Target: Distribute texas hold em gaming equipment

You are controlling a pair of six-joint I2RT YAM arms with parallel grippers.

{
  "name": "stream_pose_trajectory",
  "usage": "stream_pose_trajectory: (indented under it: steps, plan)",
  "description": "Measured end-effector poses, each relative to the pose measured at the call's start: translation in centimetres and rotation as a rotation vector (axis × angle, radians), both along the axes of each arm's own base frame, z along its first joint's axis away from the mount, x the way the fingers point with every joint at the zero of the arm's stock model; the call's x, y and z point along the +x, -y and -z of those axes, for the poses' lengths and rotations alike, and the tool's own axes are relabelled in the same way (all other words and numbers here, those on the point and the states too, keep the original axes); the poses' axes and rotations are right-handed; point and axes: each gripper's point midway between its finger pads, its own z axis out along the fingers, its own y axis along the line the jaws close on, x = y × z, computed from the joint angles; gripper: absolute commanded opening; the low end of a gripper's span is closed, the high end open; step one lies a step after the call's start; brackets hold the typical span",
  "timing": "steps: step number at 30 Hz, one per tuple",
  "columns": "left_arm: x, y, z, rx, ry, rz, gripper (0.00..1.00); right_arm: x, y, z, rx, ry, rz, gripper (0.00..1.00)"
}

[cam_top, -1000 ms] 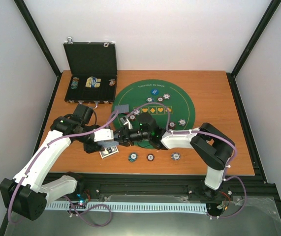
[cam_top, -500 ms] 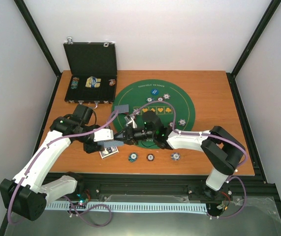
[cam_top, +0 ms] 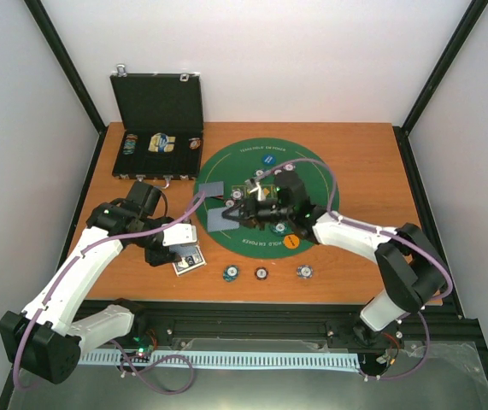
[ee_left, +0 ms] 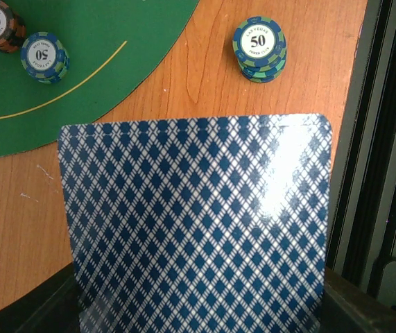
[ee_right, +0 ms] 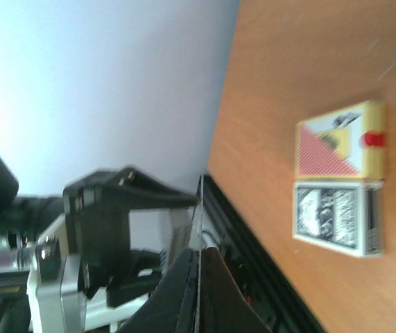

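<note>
Wood bench [cam_top: 372, 171], white walls behind; black case [cam_top: 158, 120] stands open at 11 o'clock. Left gripper [cam_top: 184, 249] sits off the green mat [cam_top: 312, 184] at approx. 8 o'clock, jaws clamped on a card stack [ee_left: 198, 229], blue-diamond back facing the wrist cam. Three striped chips [cam_top: 261, 273] sit in a row on bare wood at the mat's 6 o'clock. Right gripper [cam_top: 232, 213] is over the mat's 9 o'clock side, jaws closed, pinching a single card [cam_top: 218, 222].

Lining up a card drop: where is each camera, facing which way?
Top: above and behind, looking down on table; left arm, right arm show.
Left wrist: over its card, facing mat and chips; own fingers at bottom.
Right wrist: rolled sideways, facing boxes and left arm; own fingers pinch other card.
Shared: top and left wrist show mat.
</note>
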Motion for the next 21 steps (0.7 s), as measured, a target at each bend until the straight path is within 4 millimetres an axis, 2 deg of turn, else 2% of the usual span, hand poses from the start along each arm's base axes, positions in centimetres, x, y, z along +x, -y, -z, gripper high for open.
stream_pose_trajectory:
  steps: [2, 5, 7, 8, 11, 14, 17, 21]
  plan:
    - [0.0, 0.0, 0.0, 0.000, 0.000, 0.000, 0.18, 2.0, 1.6, 0.1, -0.023, 0.005, 0.036, 0.03]
    - [0.0, 0.0, 0.0, 0.000, 0.000, 0.000, 0.18, 6.0, 3.9, -0.3, -0.068, 0.026, 0.094, 0.03]
    - [0.0, 0.0, 0.0, 0.000, 0.000, 0.000, 0.18, 9.4, 5.5, -1.0, -0.093, 0.064, 0.136, 0.03]
    - [0.0, 0.0, 0.0, 0.000, 0.000, 0.000, 0.18, 11.7, 6.5, -1.4, -0.106, 0.090, 0.167, 0.03]
    - [0.0, 0.0, 0.0, -0.001, -0.001, 0.000, 0.18, 16.8, 8.9, -1.1, -0.143, 0.124, 0.219, 0.03]
    - [0.0, 0.0, 0.0, -0.001, -0.001, 0.000, 0.18, 22.5, 10.7, 0.9, -0.200, 0.127, 0.261, 0.03]
    - [0.1, 0.1, -0.2, -0.004, 0.003, -0.001, 0.18, 27.9, 12.0, 4.5, -0.273, 0.111, 0.291, 0.03]
    - [0.3, 0.1, -0.7, -0.008, 0.019, -0.001, 0.18, 31.8, 12.7, 9.3, -0.350, 0.069, 0.298, 0.03]
